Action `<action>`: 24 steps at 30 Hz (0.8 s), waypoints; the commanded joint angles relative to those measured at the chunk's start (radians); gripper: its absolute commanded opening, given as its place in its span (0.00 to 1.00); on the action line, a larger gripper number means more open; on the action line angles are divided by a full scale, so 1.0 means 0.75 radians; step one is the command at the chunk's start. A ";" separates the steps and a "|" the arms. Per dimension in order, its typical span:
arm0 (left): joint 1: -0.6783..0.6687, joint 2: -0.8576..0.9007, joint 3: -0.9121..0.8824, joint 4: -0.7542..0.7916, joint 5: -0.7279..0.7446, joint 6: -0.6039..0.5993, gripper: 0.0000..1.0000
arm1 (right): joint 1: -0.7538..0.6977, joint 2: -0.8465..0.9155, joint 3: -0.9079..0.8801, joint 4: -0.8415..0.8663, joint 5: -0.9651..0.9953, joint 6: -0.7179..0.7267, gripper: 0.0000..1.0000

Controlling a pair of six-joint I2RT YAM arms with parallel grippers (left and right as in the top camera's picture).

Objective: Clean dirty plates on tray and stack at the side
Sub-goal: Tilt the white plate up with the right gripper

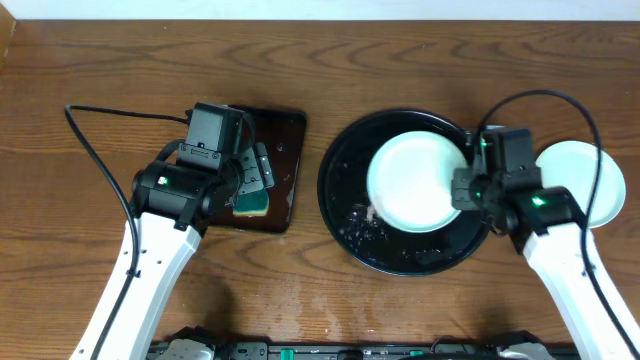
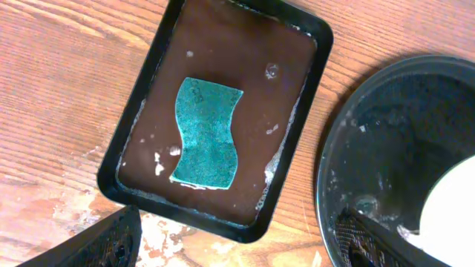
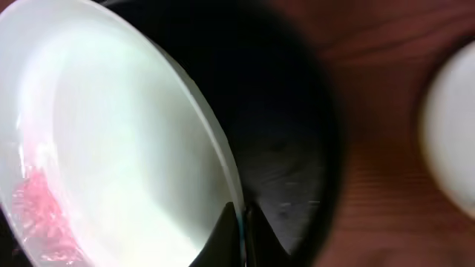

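Observation:
A pale mint-white plate (image 1: 415, 183) is held up above the round black tray (image 1: 345, 190), tilted, with a red smear (image 3: 37, 215) on its inner face. My right gripper (image 1: 466, 186) is shut on the plate's right rim (image 3: 241, 230); the rim runs between the two dark fingers. A second pale plate (image 1: 580, 180) rests on the table right of the tray, partly behind my right arm, and shows blurred (image 3: 456, 141) in the right wrist view. My left gripper (image 1: 252, 178) hangs open above the brown tray, its fingers (image 2: 96, 245) wide apart with nothing between them.
A rectangular dark brown tray (image 1: 285, 140) sits left of the black tray, wet, with a green sponge (image 2: 208, 133) lying flat in it. Water drops lie in the black tray (image 2: 386, 148) near its front. Bare wooden table surrounds both trays.

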 commanded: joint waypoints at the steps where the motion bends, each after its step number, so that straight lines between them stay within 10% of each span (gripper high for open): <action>1: 0.005 -0.005 0.026 -0.004 0.002 -0.008 0.84 | 0.004 -0.079 0.005 -0.008 0.190 -0.045 0.01; 12: 0.005 -0.005 0.026 -0.004 0.002 -0.008 0.84 | 0.015 -0.111 0.005 -0.002 0.274 -0.066 0.01; 24: 0.005 -0.005 0.026 -0.004 0.002 -0.008 0.84 | 0.590 -0.116 0.005 -0.096 0.996 -0.003 0.01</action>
